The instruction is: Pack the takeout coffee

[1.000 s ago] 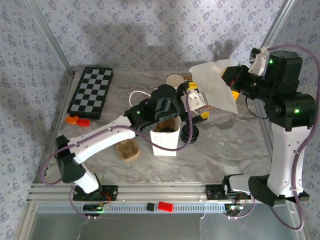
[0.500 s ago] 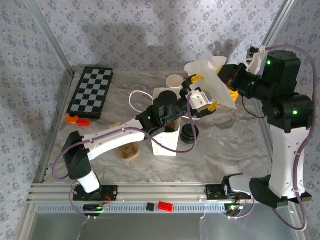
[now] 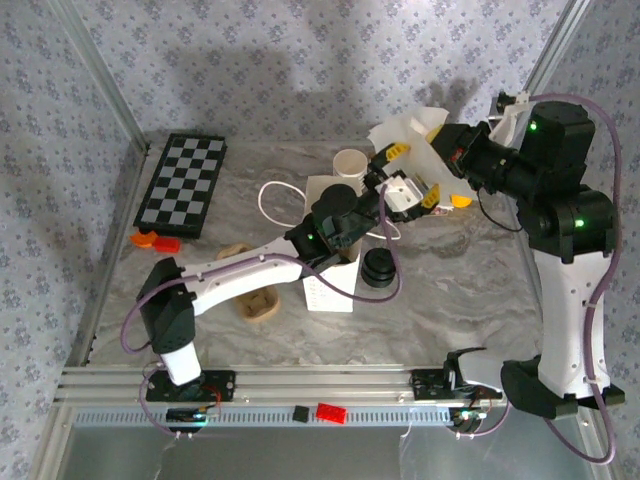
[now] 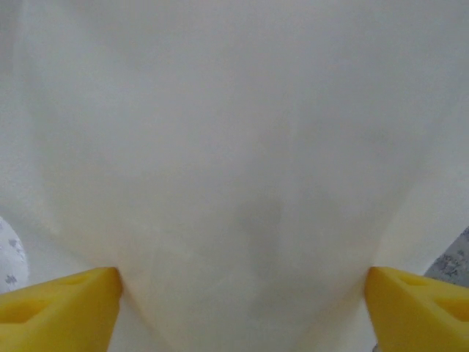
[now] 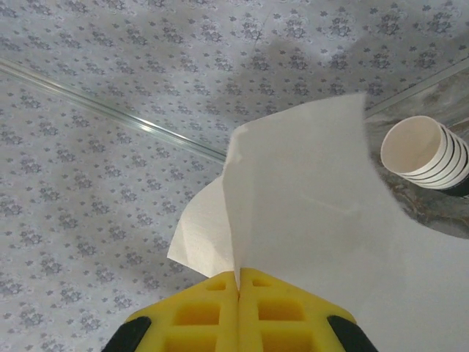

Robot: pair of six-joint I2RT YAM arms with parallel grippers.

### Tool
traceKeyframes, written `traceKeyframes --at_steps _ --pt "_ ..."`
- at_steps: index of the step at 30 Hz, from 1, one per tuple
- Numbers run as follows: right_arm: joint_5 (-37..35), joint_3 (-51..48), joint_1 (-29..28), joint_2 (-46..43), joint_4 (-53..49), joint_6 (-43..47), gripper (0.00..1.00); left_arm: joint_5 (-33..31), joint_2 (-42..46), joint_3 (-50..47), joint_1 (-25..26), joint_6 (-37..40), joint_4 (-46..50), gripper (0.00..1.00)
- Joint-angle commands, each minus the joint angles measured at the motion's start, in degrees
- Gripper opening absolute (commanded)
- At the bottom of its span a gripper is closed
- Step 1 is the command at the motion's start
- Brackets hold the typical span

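So, the checkerboard (image 3: 185,185) lies far left on the desk (image 3: 450,290). Mid-desk, what looks like a stack of black lids stands just right of a white paper bag. Further back, the left tool (image 3: 413,176) has its fingers spread wide around the white paper sheet (image 3: 415,135). The right tool (image 5: 239,282) is pinched tight on that sheet's edge, holding it in the air.

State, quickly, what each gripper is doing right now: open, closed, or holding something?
Left gripper: open, fingers on either side of the white paper sheet.
Right gripper: closed, pinching the sheet's edge.
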State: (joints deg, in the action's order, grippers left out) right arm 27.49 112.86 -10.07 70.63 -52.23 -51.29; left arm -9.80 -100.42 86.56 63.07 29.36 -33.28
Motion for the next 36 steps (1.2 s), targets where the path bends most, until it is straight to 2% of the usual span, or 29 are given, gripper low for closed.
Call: traceKeyframes --at_steps 1,11,16,18,21,25,31,36 --pt "1.8 -1.4 -0.2 -1.8 3.4 -2.8 0.00 0.1 -0.6 3.0 0.2 0.0 -3.5 0.75" --pt "1.5 -4.4 1.1 -3.0 4.0 -3.3 0.00 1.3 2.5 1.4 -0.2 -1.4 -1.2 0.27" --pt "1.8 -3.3 2.8 -2.4 4.6 -2.8 0.00 1.9 5.4 0.0 -0.3 -2.6 2.9 0.03" --pt "1.7 -1.6 3.7 -1.9 3.8 -1.8 0.19 2.1 7.5 -0.5 -0.3 -3.5 5.7 0.00" --pt "3.2 1.5 5.7 -0.4 2.5 1.2 0.36 2.2 10.7 0.4 -0.3 -6.1 14.8 0.00" --pt "4.0 6.3 8.3 1.5 -1.8 7.0 0.66 -0.6 16.2 2.8 -1.2 -16.9 29.7 0.00" --pt "6.3 8.3 11.4 2.4 -6.4 14.6 0.92 -6.0 19.4 16.3 -2.2 -34.5 63.5 0.00" --pt "7.3 2.1 11.0 1.1 -7.2 17.3 1.00 -10.4 17.4 27.7 -2.7 -47.8 86.7 0.00"
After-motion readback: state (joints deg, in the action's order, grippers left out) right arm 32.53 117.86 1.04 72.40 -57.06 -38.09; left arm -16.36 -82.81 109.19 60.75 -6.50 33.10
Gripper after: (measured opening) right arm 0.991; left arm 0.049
